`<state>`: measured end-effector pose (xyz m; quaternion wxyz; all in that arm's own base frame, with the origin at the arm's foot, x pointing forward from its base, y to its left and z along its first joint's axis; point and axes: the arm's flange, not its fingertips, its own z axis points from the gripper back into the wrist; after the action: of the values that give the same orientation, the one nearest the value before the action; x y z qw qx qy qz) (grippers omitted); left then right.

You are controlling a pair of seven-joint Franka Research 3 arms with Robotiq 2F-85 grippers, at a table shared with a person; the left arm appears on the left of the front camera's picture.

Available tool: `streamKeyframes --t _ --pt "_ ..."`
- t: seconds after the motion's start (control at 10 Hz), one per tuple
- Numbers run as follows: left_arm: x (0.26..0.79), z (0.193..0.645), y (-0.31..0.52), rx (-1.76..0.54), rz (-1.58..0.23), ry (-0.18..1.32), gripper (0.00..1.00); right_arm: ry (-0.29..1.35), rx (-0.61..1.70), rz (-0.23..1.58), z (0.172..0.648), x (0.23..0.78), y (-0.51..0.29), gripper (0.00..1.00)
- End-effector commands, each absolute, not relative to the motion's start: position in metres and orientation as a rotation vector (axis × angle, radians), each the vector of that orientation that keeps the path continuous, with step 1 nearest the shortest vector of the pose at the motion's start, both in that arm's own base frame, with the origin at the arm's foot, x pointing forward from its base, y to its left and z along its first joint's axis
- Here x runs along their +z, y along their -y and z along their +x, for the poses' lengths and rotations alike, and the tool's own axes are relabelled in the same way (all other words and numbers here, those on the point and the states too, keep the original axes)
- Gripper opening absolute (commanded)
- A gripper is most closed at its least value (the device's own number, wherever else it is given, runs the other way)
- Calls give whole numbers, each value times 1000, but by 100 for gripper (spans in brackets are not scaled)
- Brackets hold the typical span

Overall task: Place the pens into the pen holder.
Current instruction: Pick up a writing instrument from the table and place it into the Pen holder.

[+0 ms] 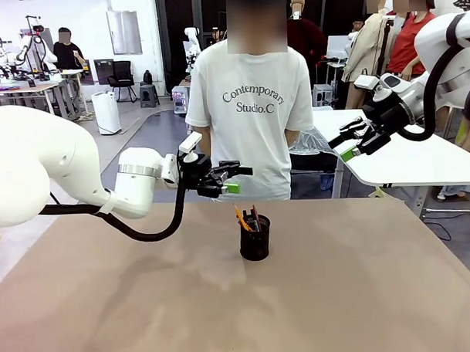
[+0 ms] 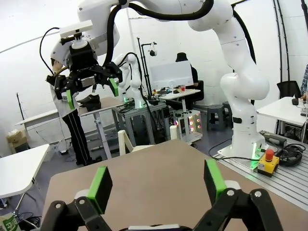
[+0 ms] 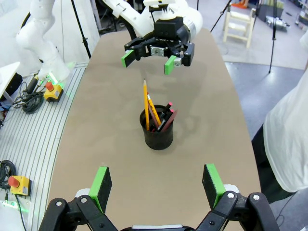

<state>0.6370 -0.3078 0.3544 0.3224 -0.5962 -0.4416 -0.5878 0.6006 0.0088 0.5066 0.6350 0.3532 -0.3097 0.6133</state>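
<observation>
The pen holder [image 1: 255, 239] stands upright near the middle of the table [image 1: 363, 295], and the pens [image 3: 155, 114] lean inside it against the rim, fanned out because the cup is wider than the bundle: two yellow-orange pencils poke up highest, with a black pen with a red end and a darker reddish one slanting beside them. I can see no loose pen lying on the tabletop around it, so the job looks to me finished or very nearly so. The left end effector [image 1: 233, 180] hangs in the air just above and to one side of the cup, fingers spread wide with nothing between the green pads, a pose that fits a drop just made. The right end effector [image 1: 351, 143] is held high and well apart from the cup, also spread wide and empty, probably parked out of the way. The person [image 1: 252, 106] stands at the far edge with arms behind the back, not reaching in.
</observation>
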Motion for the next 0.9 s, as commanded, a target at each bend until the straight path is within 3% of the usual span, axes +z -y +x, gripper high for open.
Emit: streamKeyframes --t 0.0,0.5,0.8 --pt "357 637 307 -1540 -1578 1168 100 706 1403 802 602 509 -10 100" --pt "354 637 308 -1543 -1567 1159 100 706 1403 802 602 509 -10 100" --pt "398 610 277 -1533 -1434 1046 100 706 1403 802 602 509 -10 100"
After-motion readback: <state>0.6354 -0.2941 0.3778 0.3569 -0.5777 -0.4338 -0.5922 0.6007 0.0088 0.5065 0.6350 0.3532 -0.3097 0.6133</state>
